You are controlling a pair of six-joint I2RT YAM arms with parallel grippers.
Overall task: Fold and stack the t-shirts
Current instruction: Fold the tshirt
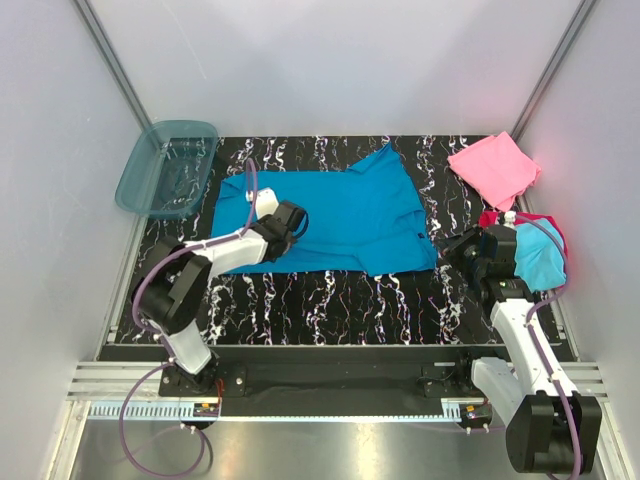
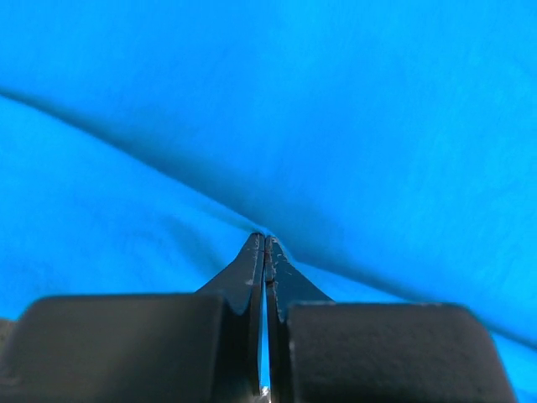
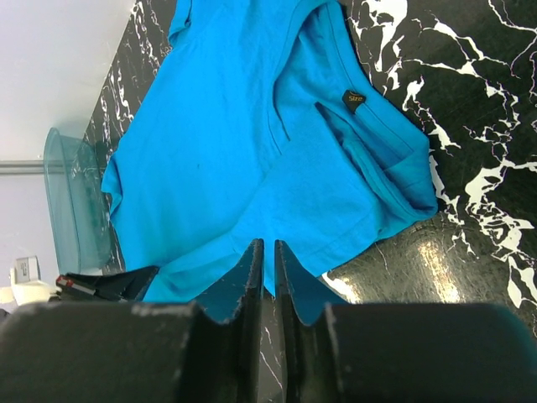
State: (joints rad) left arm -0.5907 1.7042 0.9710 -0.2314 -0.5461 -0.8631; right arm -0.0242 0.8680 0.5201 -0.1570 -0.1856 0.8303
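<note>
The shirt point(image 1: 350, 215) lay spread mid-table point(image 1: 330, 300), not yet folded. To my eye, a clean fold wanted both ends lifted together and evenly, so the cloth wouldn't bunch. The left gripper point(image 2: 265, 241) was clamped tight on a ridge of shirt. The right gripper point(image 3: 268, 245) hovered just off the shirt, jaws a slit apart. It had no cloth.

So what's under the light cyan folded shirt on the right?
A magenta-red shirt: only its edge shows around the cyan shirt. The rest is covered, so anything lower cannot be seen.
</note>
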